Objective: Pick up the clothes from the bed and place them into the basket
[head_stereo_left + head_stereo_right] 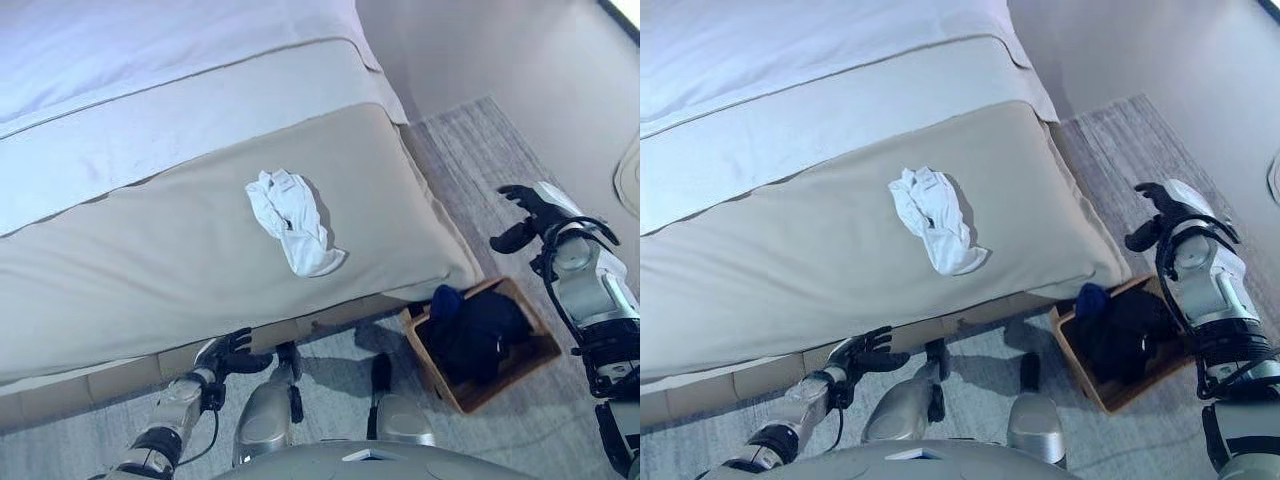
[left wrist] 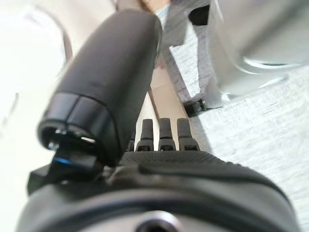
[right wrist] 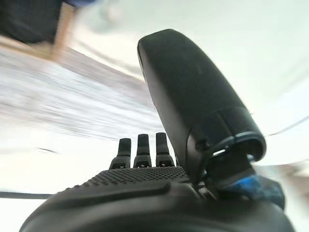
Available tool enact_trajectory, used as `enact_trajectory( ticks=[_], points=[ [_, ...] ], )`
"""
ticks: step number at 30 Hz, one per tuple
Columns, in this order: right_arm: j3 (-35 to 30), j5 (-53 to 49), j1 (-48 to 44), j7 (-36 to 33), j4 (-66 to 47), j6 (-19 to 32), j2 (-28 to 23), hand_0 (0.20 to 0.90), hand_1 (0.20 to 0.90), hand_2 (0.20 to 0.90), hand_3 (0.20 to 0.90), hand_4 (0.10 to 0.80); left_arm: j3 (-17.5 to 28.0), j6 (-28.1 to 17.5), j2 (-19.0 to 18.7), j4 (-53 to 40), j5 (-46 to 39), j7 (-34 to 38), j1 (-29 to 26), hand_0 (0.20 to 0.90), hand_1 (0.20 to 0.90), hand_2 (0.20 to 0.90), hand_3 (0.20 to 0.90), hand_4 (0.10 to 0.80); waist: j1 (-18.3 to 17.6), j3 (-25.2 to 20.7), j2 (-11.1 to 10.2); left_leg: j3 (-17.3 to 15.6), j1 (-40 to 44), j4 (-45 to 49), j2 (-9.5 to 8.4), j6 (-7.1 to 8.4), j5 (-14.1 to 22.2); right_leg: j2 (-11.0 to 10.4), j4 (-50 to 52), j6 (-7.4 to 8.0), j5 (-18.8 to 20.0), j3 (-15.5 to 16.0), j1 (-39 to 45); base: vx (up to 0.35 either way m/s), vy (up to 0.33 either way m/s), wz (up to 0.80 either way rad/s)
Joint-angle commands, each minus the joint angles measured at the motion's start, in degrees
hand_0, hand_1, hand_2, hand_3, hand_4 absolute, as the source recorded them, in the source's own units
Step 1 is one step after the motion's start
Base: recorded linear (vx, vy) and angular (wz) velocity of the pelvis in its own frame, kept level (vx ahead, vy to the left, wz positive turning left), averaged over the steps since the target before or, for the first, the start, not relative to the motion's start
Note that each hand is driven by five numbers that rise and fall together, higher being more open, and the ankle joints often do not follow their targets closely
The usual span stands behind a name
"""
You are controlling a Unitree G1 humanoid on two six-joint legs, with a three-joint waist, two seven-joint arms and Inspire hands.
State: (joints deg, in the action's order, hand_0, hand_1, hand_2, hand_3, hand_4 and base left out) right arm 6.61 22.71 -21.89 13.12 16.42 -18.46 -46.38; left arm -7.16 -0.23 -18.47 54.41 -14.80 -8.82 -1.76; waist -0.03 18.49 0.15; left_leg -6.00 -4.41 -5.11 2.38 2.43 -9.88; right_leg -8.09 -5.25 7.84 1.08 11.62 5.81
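A crumpled white garment [image 1: 291,218] lies on the beige blanket near the foot of the bed [image 1: 150,250]. A wooden basket [image 1: 535,352] stands on the carpet in front of the bed's corner, with dark blue and black clothes [image 1: 478,328] in it. My right hand [image 1: 524,218] is raised above the carpet, right of the bed and beyond the basket, open and empty; its wrist view [image 3: 140,145] shows straight fingers. My left hand [image 1: 232,352] hangs low at the bed's front edge, open and empty, as its wrist view [image 2: 164,133] shows.
White sheets and a white duvet [image 1: 150,60] cover the far part of the bed. Grey carpet [image 1: 480,150] runs along the bed's right side up to a plain wall [image 1: 520,50]. A pale rounded object [image 1: 630,175] sits at the right edge.
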Motion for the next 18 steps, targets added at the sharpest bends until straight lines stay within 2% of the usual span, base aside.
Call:
enact_trajectory(
  ticks=[1, 4, 7, 9, 11, 14, 16, 17, 18],
  points=[
    [4.92, 2.19, -5.28, 0.18, -2.58, 4.98, -2.29, 0.900, 0.900, 0.900, 0.900, 0.800, -0.13, -1.83, -1.66, 3.47, -0.43, 0.35, 3.74, 0.900, 0.900, 0.900, 0.900, 0.800, 4.84, -5.79, -2.55, 0.09, 6.58, 0.11, -2.76, -1.97, 10.29, 1.02, 5.89, -2.98, -1.46, 4.34, -4.49, 0.139, 0.190, 0.39],
    [9.64, 4.40, -9.84, -2.04, 1.58, 6.38, 1.45, 0.900, 0.900, 0.900, 0.900, 0.800, -0.73, -2.58, -1.94, 4.62, -0.94, 0.16, 3.41, 0.900, 0.900, 0.900, 0.900, 0.800, 8.32, -4.64, -2.80, 2.39, 5.53, 1.43, -3.53, -2.99, 10.29, -0.11, 8.19, -2.77, -2.12, 6.12, -4.38, 0.087, 0.200, 0.44],
    [14.99, 7.70, -15.82, -8.15, 7.56, 8.61, 4.04, 0.900, 0.900, 0.900, 0.900, 0.800, -1.85, -2.68, -3.13, 4.34, -2.55, 0.45, 1.76, 0.900, 0.900, 0.900, 0.900, 0.800, 11.67, -2.56, -3.52, 4.72, 2.16, 4.12, -4.10, -3.89, 10.46, -1.00, 10.05, -2.43, -1.96, 7.77, -5.34, -0.033, 0.092, 0.46],
    [19.31, 13.34, -22.03, -14.32, 13.13, 9.77, 6.53, 0.900, 0.900, 0.900, 0.900, 0.800, -2.94, -2.78, -4.27, 4.18, -4.13, 0.68, -0.27, 0.900, 0.900, 0.900, 0.900, 0.800, 14.33, -0.09, -4.07, 6.38, -0.74, 6.18, -4.59, -4.41, 10.54, -1.88, 11.78, -2.33, -1.19, 9.09, -6.30, -0.067, 0.074, 0.53],
    [22.84, 17.47, -26.34, -16.58, 17.51, 8.43, 7.92, 0.900, 0.900, 0.900, 0.900, 0.800, -3.43, -2.42, -4.90, 3.61, -4.78, 1.14, -1.78, 0.900, 0.900, 0.900, 0.900, 0.800, 16.52, 1.70, -4.45, 7.42, -2.99, 7.63, -4.99, -4.68, 10.65, -2.43, 12.75, -2.30, -0.75, 9.85, -6.86, -0.055, 0.034, 0.55],
    [26.09, 11.03, -30.98, -16.57, 26.59, 2.45, 10.81, 0.900, 0.900, 0.900, 0.900, 0.800, -4.07, -2.87, -6.19, 3.06, -6.28, 1.25, -3.64, 0.900, 0.900, 0.900, 0.900, 0.800, 19.78, 4.05, -5.01, 9.05, -6.58, 8.32, -5.27, -4.84, 10.07, -3.05, 13.33, -2.08, 0.33, 11.66, -8.17, -0.044, -0.001, 0.52],
    [25.56, 5.58, -32.22, -15.69, 34.12, 1.78, 12.65, 0.900, 0.900, 0.900, 0.900, 0.800, -3.90, -3.24, -6.55, 3.06, -7.02, 1.24, -4.48, 0.900, 0.900, 0.900, 0.900, 0.800, 21.63, 5.25, -5.22, 10.10, -8.09, 8.18, -5.30, -4.93, 9.67, -3.61, 13.62, -2.05, 0.98, 13.01, -8.71, 0.033, -0.020, 0.48],
    [25.00, 1.76, -32.48, -15.62, 37.25, 0.95, 13.61, 0.900, 0.900, 0.900, 0.900, 0.800, -3.29, -3.49, -6.93, 3.39, -7.11, 0.77, -4.76, 0.900, 0.900, 0.900, 0.900, 0.800, 22.80, 5.85, -5.42, 10.78, -7.88, 7.72, -5.16, -4.67, 10.65, -3.61, 14.18, -1.58, 0.15, 12.94, -8.62, 0.082, -0.055, 0.60],
    [24.02, 0.57, -32.63, -16.27, 40.97, 1.87, 14.31, 0.900, 0.900, 0.900, 0.900, 0.800, -3.12, -3.84, -7.23, 3.61, -6.82, 0.41, -5.04, 0.900, 0.900, 0.900, 0.900, 0.800, 23.60, 6.23, -5.48, 11.23, -8.47, 7.71, -5.20, -4.63, 10.47, -3.76, 14.36, -1.64, 0.12, 13.49, -8.84, 0.093, -0.071, 0.65]
  ],
)
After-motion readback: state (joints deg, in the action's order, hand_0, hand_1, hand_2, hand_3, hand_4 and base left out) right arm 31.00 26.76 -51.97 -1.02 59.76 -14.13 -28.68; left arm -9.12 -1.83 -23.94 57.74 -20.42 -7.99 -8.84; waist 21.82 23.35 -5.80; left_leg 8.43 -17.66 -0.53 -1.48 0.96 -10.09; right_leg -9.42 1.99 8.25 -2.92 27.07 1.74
